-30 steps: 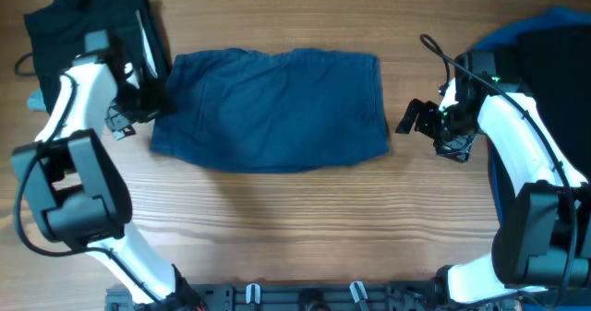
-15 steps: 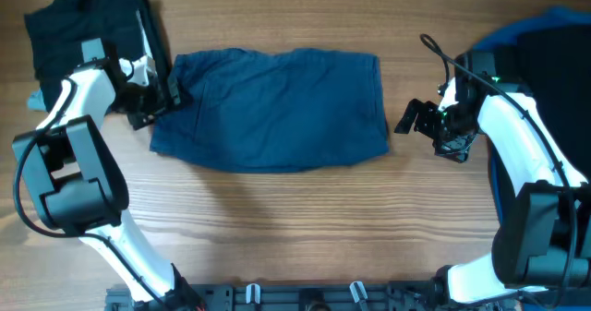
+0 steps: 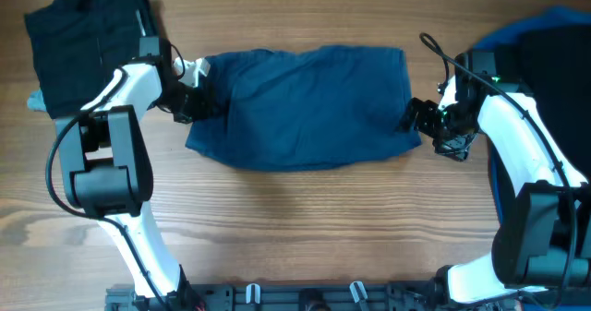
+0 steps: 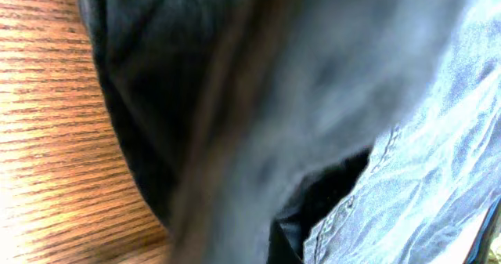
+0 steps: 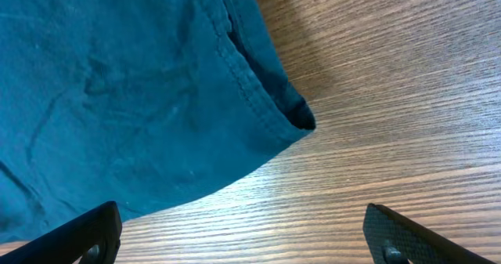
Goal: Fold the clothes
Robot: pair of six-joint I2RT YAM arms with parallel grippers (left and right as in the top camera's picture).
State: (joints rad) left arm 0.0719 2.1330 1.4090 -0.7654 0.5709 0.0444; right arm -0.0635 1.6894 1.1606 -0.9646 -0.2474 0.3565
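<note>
The navy shorts [image 3: 314, 103] lie flat at the upper centre of the table [image 3: 295, 228]. The left fingers [image 3: 187, 104] are closed on their left edge and hold it. The right fingers [image 5: 82, 236] stand released beside the right hem.

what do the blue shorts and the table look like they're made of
Shorts: a woven, cotton-like cloth, matte; the right wrist view shows a stitched hem and soft creases. Table: wood or a wood-look laminate, with straight grain lines and a faint sheen; which one, the look leaves open.
</note>
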